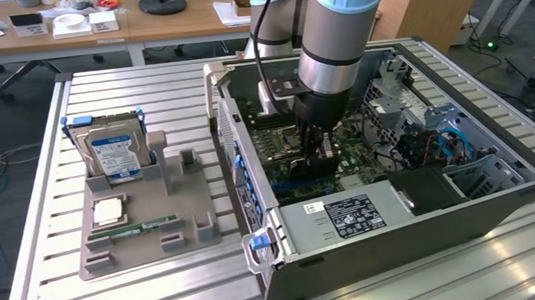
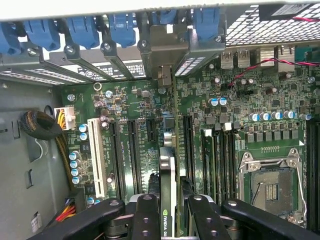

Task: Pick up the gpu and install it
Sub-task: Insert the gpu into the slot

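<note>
Slatted metal table (image 1: 152, 80) is carrying an open case (image 1: 493, 199) at the exterior view's right and a grey tray (image 1: 143, 248) at its left, where a hard drive (image 1: 114, 156) is standing. I'm watching the arm reaching straight down into the middle of the case. The gripper (image 1: 317, 157) is clamping the gpu (image 2: 167, 170) by its two faces, so the card is hanging edge-down between the fingers (image 2: 145, 215), over the motherboard (image 2: 240, 100). Its long axis is running parallel to the black slots (image 2: 132, 150), from the gripper toward the blue clips (image 2: 120, 25) on the case's rear wall. I'm judging it lined up with one slot; whether it is touching that slot I cannot tell.
</note>
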Controlling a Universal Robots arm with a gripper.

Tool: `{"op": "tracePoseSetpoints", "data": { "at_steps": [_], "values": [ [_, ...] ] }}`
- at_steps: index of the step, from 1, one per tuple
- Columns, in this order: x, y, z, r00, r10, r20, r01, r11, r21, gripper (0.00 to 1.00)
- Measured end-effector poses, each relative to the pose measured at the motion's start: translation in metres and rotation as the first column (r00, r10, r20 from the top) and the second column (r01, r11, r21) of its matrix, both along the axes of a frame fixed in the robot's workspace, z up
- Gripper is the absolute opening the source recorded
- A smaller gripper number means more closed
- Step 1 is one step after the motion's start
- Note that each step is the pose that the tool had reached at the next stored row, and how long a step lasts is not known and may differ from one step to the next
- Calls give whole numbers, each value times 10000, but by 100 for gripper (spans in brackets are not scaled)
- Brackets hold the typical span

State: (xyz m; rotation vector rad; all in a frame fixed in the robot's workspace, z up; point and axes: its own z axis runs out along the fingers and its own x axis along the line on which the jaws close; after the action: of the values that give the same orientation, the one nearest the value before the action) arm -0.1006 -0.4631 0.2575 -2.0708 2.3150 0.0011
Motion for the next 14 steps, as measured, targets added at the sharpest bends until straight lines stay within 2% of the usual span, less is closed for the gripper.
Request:
{"op": "tracePoseSetpoints", "data": {
  "at_steps": [14],
  "values": [
    [-9, 0, -19, 10000, 1, 0, -1, 10000, -1, 26]
  ]
}}
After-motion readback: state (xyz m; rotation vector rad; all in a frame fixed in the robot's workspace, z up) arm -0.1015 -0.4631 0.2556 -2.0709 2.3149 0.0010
